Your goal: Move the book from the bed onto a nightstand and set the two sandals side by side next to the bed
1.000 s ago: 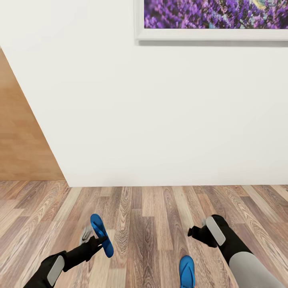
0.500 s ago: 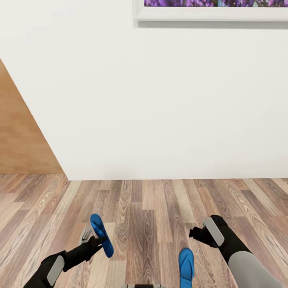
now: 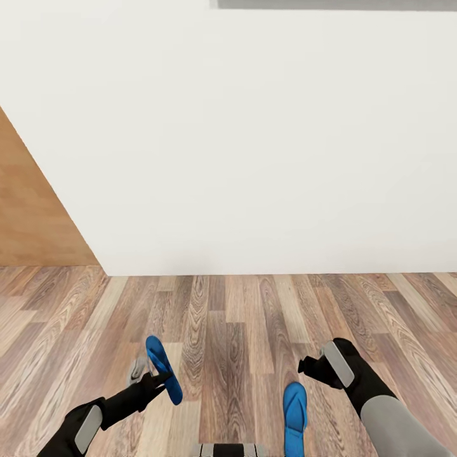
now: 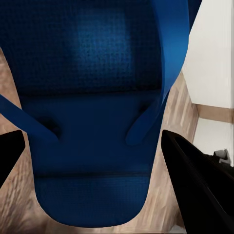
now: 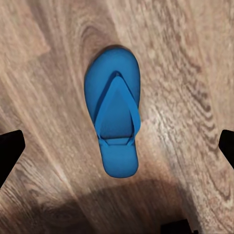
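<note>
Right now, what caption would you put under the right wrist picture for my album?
A bright blue flip-flop sandal lies flat on the wood-plank floor, between the right gripper's open fingertips.

Held sandal point(image 4: 92, 112) cropped by the left wrist view's top edge, floor sandal point(image 3: 294, 414) cut by head view's bottom edge

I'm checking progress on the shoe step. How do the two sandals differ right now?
The left sandal is gripped by the left tool and tilted above the floor; the right sandal lies flat on the planks, straps up. The right tool hangs open above it, not touching. Both are bright blue flip-flops.
</note>
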